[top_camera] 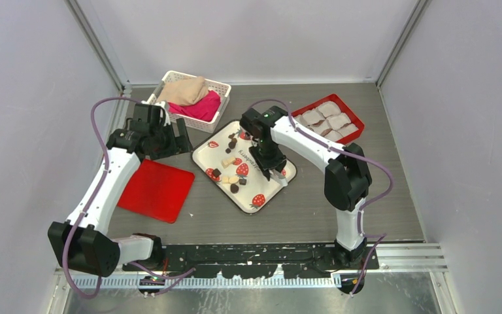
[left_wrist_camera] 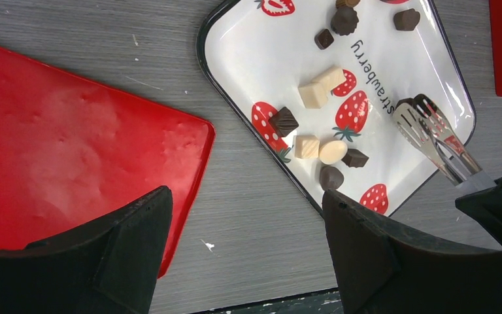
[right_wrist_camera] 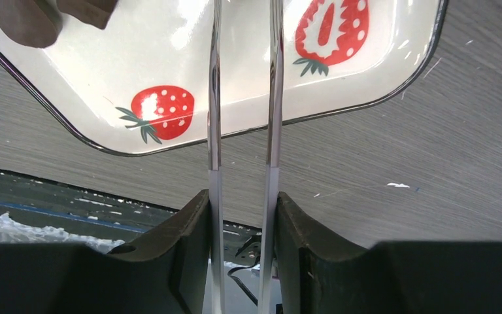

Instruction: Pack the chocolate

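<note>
Several dark chocolate (left_wrist_camera: 283, 121) lumps lie with a few cream pieces (left_wrist_camera: 314, 95) on the white strawberry-print tray (top_camera: 209, 152). My right gripper (right_wrist_camera: 242, 216) is shut on the handles of metal tongs (right_wrist_camera: 214, 98), whose arms reach over the tray's near corner (right_wrist_camera: 366, 78). In the left wrist view the tongs' tips (left_wrist_camera: 418, 114) rest close together on the tray; I cannot tell if a lump sits between them. Two chocolate (right_wrist_camera: 26, 23) lumps show at the top left of the right wrist view. My left gripper (left_wrist_camera: 245, 222) hangs open over bare table between the red lid (left_wrist_camera: 72, 150) and the tray.
A red box (top_camera: 327, 119) with pale wrapped cells stands at the back right. A white basket (top_camera: 189, 98) with beige and pink cloths stands at the back. The flat red lid (top_camera: 155, 190) lies left of the tray.
</note>
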### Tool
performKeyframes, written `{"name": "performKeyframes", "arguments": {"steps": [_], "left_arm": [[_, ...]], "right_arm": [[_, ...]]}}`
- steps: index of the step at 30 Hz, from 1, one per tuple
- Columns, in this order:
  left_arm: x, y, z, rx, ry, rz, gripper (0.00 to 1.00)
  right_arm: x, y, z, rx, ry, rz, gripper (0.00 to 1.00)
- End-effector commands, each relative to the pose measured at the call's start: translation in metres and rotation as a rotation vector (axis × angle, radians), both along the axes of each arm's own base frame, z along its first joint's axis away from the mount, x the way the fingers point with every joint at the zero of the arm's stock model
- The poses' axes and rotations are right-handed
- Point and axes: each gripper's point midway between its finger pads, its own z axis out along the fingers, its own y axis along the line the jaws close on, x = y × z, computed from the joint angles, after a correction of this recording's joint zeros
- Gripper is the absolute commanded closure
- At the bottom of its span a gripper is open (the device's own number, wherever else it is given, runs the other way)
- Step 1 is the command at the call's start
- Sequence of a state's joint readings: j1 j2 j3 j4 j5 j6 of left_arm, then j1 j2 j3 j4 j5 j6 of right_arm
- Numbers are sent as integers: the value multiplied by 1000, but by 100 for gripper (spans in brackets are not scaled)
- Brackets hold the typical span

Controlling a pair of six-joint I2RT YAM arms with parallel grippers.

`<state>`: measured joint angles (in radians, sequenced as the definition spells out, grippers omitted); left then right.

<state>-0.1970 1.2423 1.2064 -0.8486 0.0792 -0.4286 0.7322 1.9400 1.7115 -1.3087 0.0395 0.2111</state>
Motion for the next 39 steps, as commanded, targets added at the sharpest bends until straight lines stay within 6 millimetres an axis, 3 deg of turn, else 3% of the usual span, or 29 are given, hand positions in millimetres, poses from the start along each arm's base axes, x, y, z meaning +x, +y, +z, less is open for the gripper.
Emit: {"name": "performKeyframes", "arguments": {"steps": [1, 5, 9, 14, 18, 27, 39], "left_arm": [[1, -1, 13, -13, -55, 5, 15], [-2, 1, 13, -8, -51, 7, 15], [-5, 2, 14, -4, -56, 10, 15], [-7, 3, 14, -8, -57, 14, 15], [-8, 4, 16, -3, -64, 18, 15], [-9, 8, 15, 12, -62, 28, 15], [-8, 13, 17, 40, -59, 39, 15]], "right_arm": [[21, 7, 49, 95, -160, -30, 99], [40, 0, 78, 172, -241, -123, 99], [69, -33, 102, 215, -309, -278, 99], [107, -89, 104, 217, -334, -494, 99], [141, -114, 107, 312, -366, -614, 99], [194, -140, 84, 285, -359, -689, 98], [218, -154, 45, 247, -303, -731, 91]]}}
